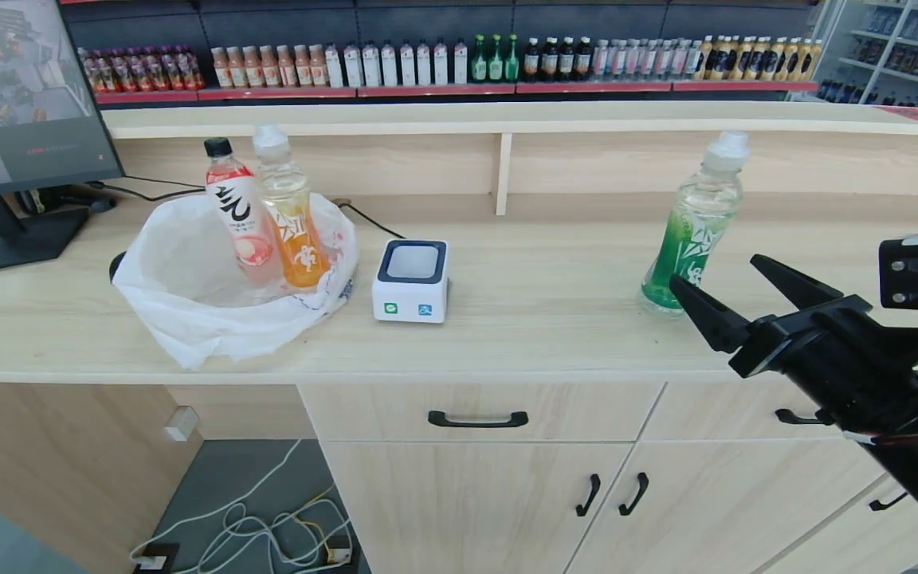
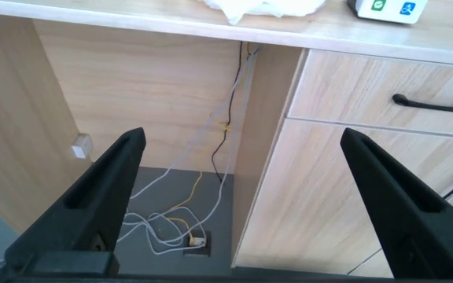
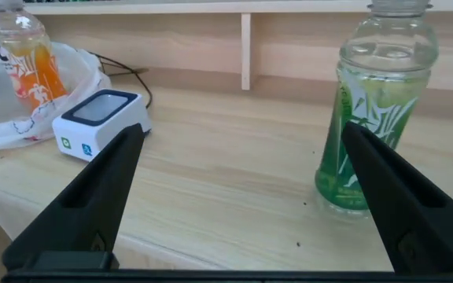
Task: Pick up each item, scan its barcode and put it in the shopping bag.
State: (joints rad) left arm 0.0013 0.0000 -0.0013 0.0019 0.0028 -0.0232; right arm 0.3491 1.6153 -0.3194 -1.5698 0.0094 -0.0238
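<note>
A green-labelled bottle (image 1: 694,227) (image 3: 376,110) with a white cap stands upright on the wooden counter (image 1: 547,303), right of the white scanner box (image 1: 413,280) (image 3: 101,122). My right gripper (image 1: 720,288) (image 3: 242,157) is open just in front of that bottle, not touching it. The white shopping bag (image 1: 188,295) (image 3: 6,118) lies open at the left, holding a pink-labelled bottle (image 1: 237,211) and an orange bottle (image 1: 292,211) (image 3: 34,63), both upright. My left gripper (image 2: 242,165) is open and empty below the counter edge, facing the cabinet front.
A monitor (image 1: 25,96) on a stand occupies the counter's far left. A raised shelf with a divider (image 1: 501,171) runs behind the counter. Drawers and doors with black handles (image 1: 477,419) sit below; cables (image 1: 252,526) (image 2: 171,224) lie on the floor.
</note>
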